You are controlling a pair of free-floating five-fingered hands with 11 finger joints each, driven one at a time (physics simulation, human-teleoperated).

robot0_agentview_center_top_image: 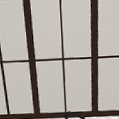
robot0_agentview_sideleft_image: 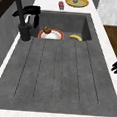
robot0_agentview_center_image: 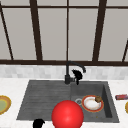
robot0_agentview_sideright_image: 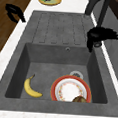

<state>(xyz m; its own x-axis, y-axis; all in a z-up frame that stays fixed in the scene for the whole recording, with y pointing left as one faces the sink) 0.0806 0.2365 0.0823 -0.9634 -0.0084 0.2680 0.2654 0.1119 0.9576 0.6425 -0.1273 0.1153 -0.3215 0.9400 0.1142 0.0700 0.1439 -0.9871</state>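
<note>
My right hand (robot0_agentview_center_image: 77, 74) hovers beside the black faucet (robot0_agentview_center_image: 67, 72), just right of its base. In the side views this right hand (robot0_agentview_sideright_image: 101, 35) (robot0_agentview_sideleft_image: 30, 11) lies over the faucet's base with fingers spread and drooping; I cannot tell whether it touches. My left hand (robot0_agentview_center_image: 38, 123) hangs idle in front of the sink's front edge, its fingers loosely curved and holding nothing. That left hand (robot0_agentview_sideright_image: 15, 12) is out over the wooden floor. A red ball (robot0_agentview_center_image: 67, 115) covers the sink's front middle.
The basin holds a red-rimmed white plate (robot0_agentview_sideright_image: 71, 90) with a brown lump (robot0_agentview_sideright_image: 79, 99) on it, a banana (robot0_agentview_sideright_image: 32, 88) and the drain (robot0_agentview_sideright_image: 76, 74). A yellow plate (robot0_agentview_center_image: 2, 105) sits on the left counter. A small red item (robot0_agentview_center_image: 121, 96) lies on the right counter.
</note>
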